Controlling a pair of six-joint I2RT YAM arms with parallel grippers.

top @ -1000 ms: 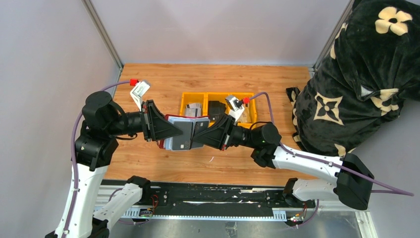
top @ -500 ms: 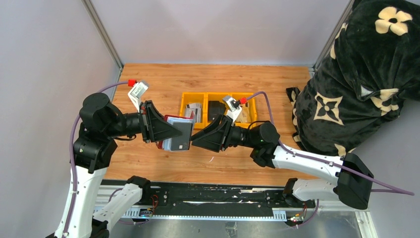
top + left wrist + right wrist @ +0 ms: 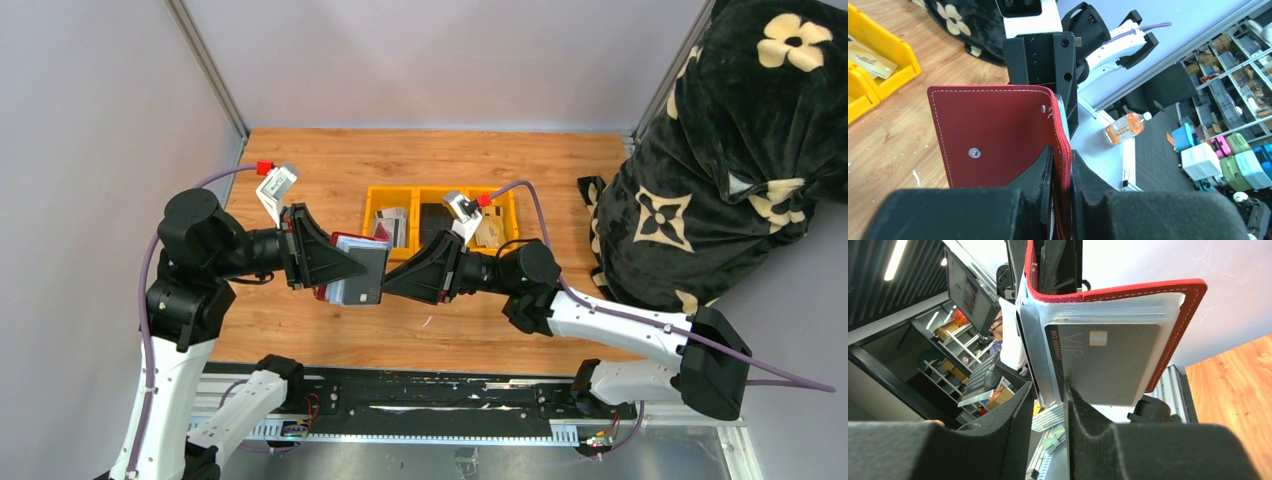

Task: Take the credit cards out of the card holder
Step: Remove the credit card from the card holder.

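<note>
The red card holder (image 3: 993, 130) hangs above the table, pinched at its spine by my left gripper (image 3: 1062, 160), which is shut on it. It is open toward the right arm, with clear sleeves and a grey credit card (image 3: 1103, 365) marked VIP in the front pocket. From above, that card (image 3: 365, 272) faces up between the two arms. My right gripper (image 3: 1049, 390) is open just at the holder's lower edge. A sleeve corner sits over the gap and the grey card's edge lies at the right fingertip. In the top view this gripper (image 3: 385, 288) sits beside the holder.
A yellow bin (image 3: 372, 200) stands behind the grippers, holding loose cards (image 3: 392, 222), a black wallet-like object (image 3: 435, 218) and a tan card (image 3: 490, 232). A black flower-patterned cloth (image 3: 740, 150) fills the right side. Grey walls close off the left and back.
My right gripper, shut at the card holder a second ago, has opened and moved slightly to the left. The left gripper still holds the holder.
</note>
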